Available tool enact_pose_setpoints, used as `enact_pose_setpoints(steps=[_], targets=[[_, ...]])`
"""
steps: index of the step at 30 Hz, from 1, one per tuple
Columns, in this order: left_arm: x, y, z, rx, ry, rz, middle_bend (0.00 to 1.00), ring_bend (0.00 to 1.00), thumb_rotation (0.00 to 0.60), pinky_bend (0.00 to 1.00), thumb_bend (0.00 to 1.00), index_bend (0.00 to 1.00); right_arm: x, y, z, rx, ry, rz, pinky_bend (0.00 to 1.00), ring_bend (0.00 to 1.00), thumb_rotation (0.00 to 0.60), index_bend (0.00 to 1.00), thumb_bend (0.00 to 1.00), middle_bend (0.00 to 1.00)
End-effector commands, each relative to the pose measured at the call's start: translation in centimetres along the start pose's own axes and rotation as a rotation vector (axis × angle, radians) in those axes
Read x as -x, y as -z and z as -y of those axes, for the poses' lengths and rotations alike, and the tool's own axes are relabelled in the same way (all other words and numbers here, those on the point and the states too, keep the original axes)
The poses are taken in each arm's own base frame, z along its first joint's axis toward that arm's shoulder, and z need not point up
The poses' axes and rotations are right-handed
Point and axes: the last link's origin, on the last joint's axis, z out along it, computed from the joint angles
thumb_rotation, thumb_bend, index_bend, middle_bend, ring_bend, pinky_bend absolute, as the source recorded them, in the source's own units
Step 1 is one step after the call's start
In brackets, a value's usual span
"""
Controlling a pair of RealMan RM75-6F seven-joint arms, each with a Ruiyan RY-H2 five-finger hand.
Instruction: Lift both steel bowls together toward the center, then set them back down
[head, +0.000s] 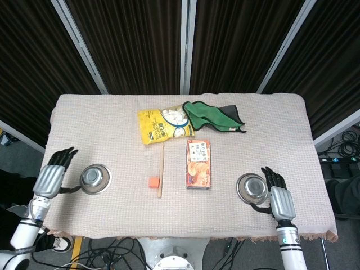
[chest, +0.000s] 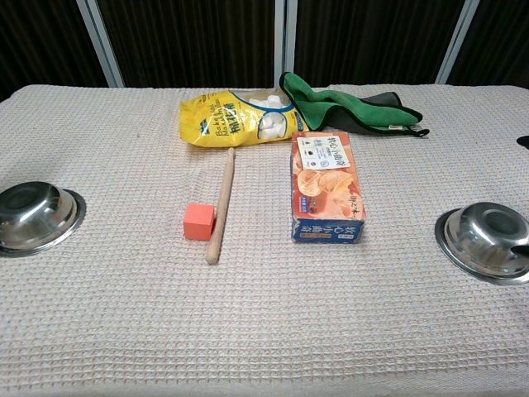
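Two steel bowls sit upside down on the table cloth. The left bowl [head: 94, 178] [chest: 36, 217] lies near the left edge, and my left hand [head: 52, 175] hovers just left of it, fingers spread, holding nothing. The right bowl [head: 252, 187] [chest: 488, 241] lies near the front right. Beside it on its right is my right hand [head: 278, 197], fingers apart and off the bowl. In the chest view only dark fingertips [chest: 521, 142] of the right hand show at the frame's right edge.
Between the bowls lie a wooden stick [head: 161, 169], an orange cube [head: 152, 181] and an orange snack box [head: 198, 163]. Further back are a yellow bag [head: 162, 125] and a green cloth [head: 214, 116]. The table's front edge [head: 185, 235] runs close to both hands.
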Motion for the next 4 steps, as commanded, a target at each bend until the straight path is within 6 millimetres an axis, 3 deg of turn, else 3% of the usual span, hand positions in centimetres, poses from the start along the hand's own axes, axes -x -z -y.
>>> enact_pose_setpoints(steps=[1, 4], targets=[[-1.2, 5.7, 2.0, -0.164, 0.069, -0.109, 0.00, 0.00, 0.600, 0.06, 0.00, 0.00, -0.3, 1.7, -1.1, -0.002, 0.044, -0.035, 0.00, 0.00, 0.600, 0.00, 0.00, 0.00], [-0.9, 8.3, 2.9, -0.222, 0.078, -0.125, 0.00, 0.00, 0.600, 0.06, 0.00, 0.00, -0.1, 2.4, -1.6, 0.011, 0.082, -0.061, 0.00, 0.00, 0.600, 0.00, 0.00, 0.00]])
